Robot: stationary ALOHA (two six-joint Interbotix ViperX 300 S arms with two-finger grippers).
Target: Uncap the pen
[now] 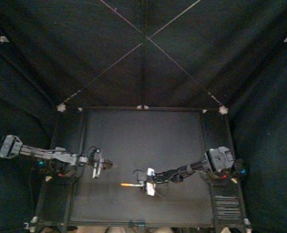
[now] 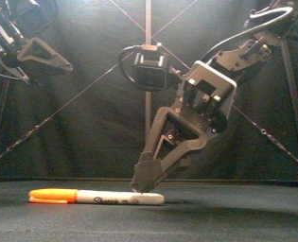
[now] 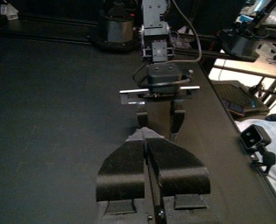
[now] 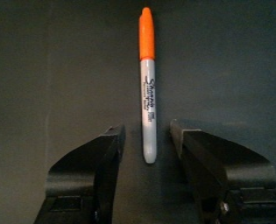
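Black table [image 1: 146, 127], with the right arm [image 2: 204, 95] bent down from the right to the table's front middle. The left arm [image 1: 42, 153] is held off to the left, raised above the surface and well apart from the work. The right gripper [image 4: 150, 147] has its jaws spread, one on each side of the tail end of the pen [image 2: 107, 198]. A gap shows on both sides, so nothing is pinched yet. This placement appears chosen to clamp the barrel far from the cap, leaving the capped end free for the other arm. The left gripper [image 3: 148, 140] has its jaws pressed together on nothing and points toward the pen, seemingly awaiting its turn. The pen lies flat and crosswise near the table's front edge, its pale printed barrel toward the right arm. The orange cap [image 2: 50, 196] is seated on the end nearer the left arm; uncapping has not begun.
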